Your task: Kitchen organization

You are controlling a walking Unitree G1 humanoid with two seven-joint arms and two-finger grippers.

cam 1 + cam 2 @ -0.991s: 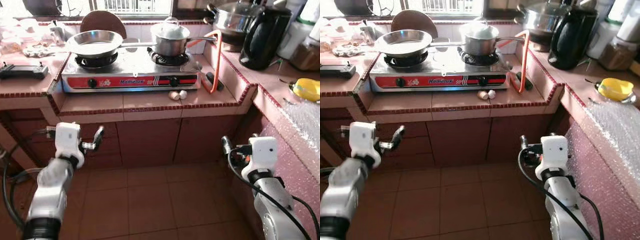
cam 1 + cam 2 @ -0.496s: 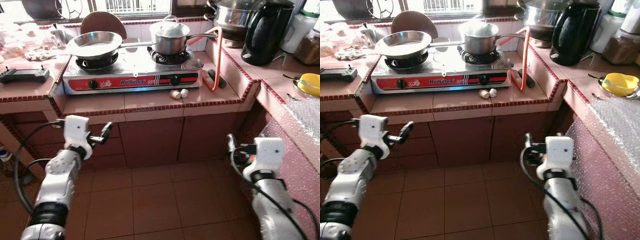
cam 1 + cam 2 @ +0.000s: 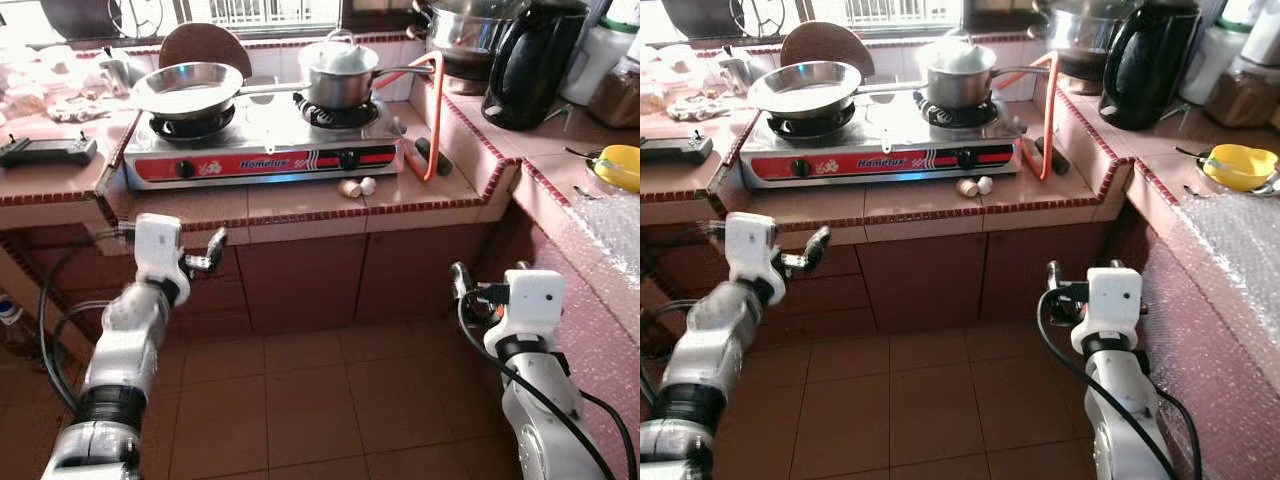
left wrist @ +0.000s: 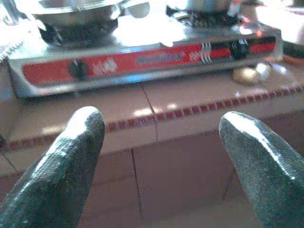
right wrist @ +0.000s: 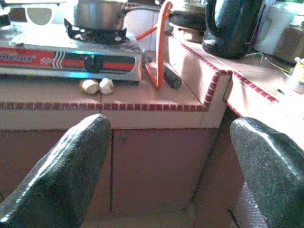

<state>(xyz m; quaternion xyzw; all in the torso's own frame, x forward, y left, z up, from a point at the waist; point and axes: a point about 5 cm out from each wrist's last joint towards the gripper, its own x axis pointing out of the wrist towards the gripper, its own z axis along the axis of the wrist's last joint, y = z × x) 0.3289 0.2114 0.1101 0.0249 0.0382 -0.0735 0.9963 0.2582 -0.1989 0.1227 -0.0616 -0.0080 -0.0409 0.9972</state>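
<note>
A steel two-burner stove (image 3: 265, 140) with a red front sits on the pink tiled counter (image 3: 300, 205). A frying pan (image 3: 188, 88) rests on its left burner and a lidded saucepan (image 3: 340, 75) on the right one. Two small pale round pieces (image 3: 356, 187) lie on the tiles before the stove. My left gripper (image 3: 212, 254) hangs open below the counter edge, in front of the cupboard doors, holding nothing; in the left wrist view the left gripper (image 4: 161, 123) faces the stove front. My right gripper (image 3: 475, 290) stands open and empty low by the corner cupboard.
An orange hose (image 3: 432, 120) loops beside the stove. A black kettle (image 3: 530, 65) and a big steel pot (image 3: 465, 25) stand on the raised right counter, with a yellow bowl (image 3: 620, 165) further along. A black controller (image 3: 45, 150) lies on the left counter. Brown floor tiles (image 3: 320, 400) lie below.
My left arm has risen and moved closer to the counter edge, its fingers still apart. The right arm has barely moved. The camera has shifted slightly.
</note>
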